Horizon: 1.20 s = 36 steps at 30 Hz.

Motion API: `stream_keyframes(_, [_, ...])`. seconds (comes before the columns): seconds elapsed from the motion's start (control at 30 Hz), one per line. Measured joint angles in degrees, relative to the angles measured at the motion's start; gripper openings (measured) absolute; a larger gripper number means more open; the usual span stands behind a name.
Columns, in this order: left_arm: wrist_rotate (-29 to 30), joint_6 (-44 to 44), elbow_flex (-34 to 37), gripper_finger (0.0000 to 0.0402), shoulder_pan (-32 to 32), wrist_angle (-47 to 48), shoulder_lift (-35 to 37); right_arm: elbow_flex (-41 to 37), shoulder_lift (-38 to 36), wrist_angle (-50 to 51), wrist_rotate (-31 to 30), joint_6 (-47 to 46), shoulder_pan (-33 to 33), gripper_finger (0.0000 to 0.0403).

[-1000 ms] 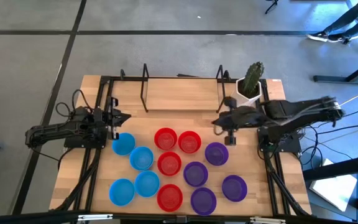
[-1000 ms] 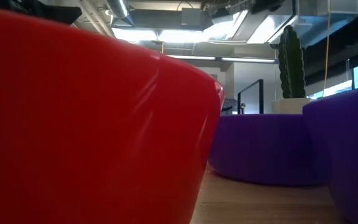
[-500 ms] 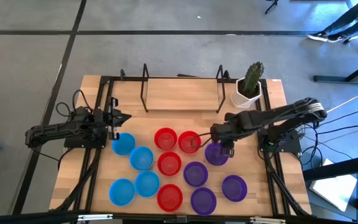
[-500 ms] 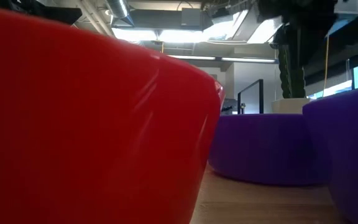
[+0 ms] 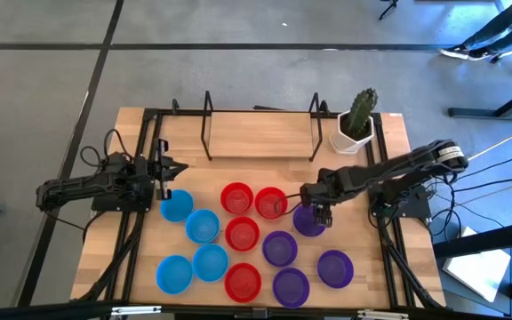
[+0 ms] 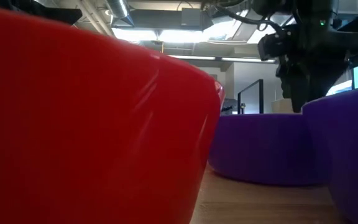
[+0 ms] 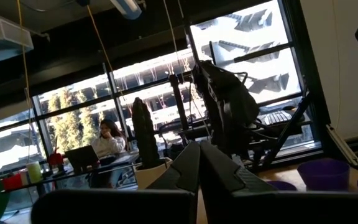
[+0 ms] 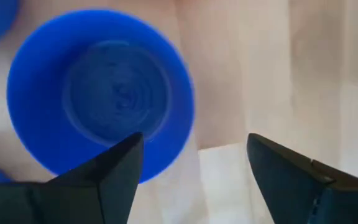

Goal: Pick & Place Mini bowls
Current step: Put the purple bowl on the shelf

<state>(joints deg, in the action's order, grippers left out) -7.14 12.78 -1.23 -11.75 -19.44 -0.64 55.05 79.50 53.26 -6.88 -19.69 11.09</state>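
Observation:
Several mini bowls stand upright on the wooden table (image 5: pixel 389 267): blue ones (image 5: pixel 201 226) at the left, red ones (image 5: pixel 241 233) in the middle, purple ones (image 5: pixel 280 248) at the right. My right gripper (image 5: pixel 316 213) (image 8: pixel 194 165) hangs open, pointing down, just above the far purple bowl (image 5: pixel 306 222) (image 8: pixel 98 93). One finger stands over that bowl's rim and the other over bare wood. My left gripper (image 5: pixel 171 169) (image 7: pixel 199 165) waits shut at the table's left side, beyond the far blue bowl (image 5: pixel 176 205).
A white pot with a cactus (image 5: pixel 356 124) stands at the far right corner. A black wire rack (image 5: pixel 260 133) crosses the far side. In the low view a red bowl (image 6: pixel 92 124) fills the foreground, with purple bowls (image 6: pixel 260 149) behind it.
My right gripper has come down and toward the table's near edge, from beside the cactus pot to just over the far purple bowl. It has tipped from a slant to pointing down. No bowl has moved.

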Motion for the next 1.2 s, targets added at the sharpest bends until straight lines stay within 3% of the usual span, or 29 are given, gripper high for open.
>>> stream_keyframes(0.83, [0.01,0.00,0.00,0.0004,0.01,0.02,0.00,-11.21,0.00,-15.53,1.53,-1.33,-1.33,0.0279])
stream_keyframes(1.2, [0.00,0.00,0.00,0.0005,0.00,0.03,0.00,-11.48,0.88,-17.77,1.48,-1.30,-1.33,0.0270])
